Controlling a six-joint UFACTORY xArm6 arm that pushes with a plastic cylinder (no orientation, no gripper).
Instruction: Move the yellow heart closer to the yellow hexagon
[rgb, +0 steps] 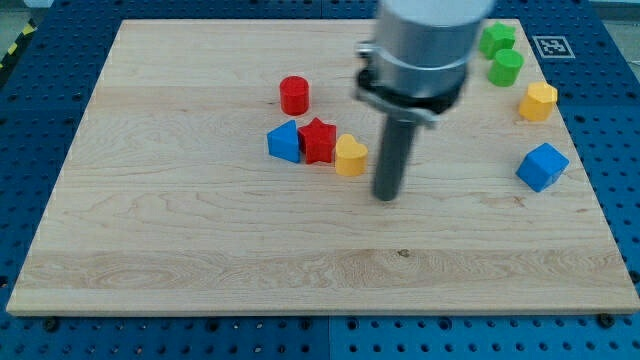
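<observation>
Since this rig has no jaws at all, just a rod, there is nothing to call apart or together; my tip rests on the desk just to the view's right of the yellow heart and slightly lower, apparently not touching. Yellow heart sits mid-board, pressed against the red star, which in turn touches the blue block on its left; shape of that one unclear, roughly triangular. Red cylinder above them, apart. Yellow hexagon lies well apart, near the view's right edge, below two green blocks; blue cube beneath it.

Handling guess: heart looks small, rigid, light, smooth-sided, so should slide easily on the wood, may spin if hit off-centre. No grasping possible; contact point should be its left face, pushing rightward and a bit up. Tip is on the wrong side now, needs to go round. Star crowds that left face, tight access.
</observation>
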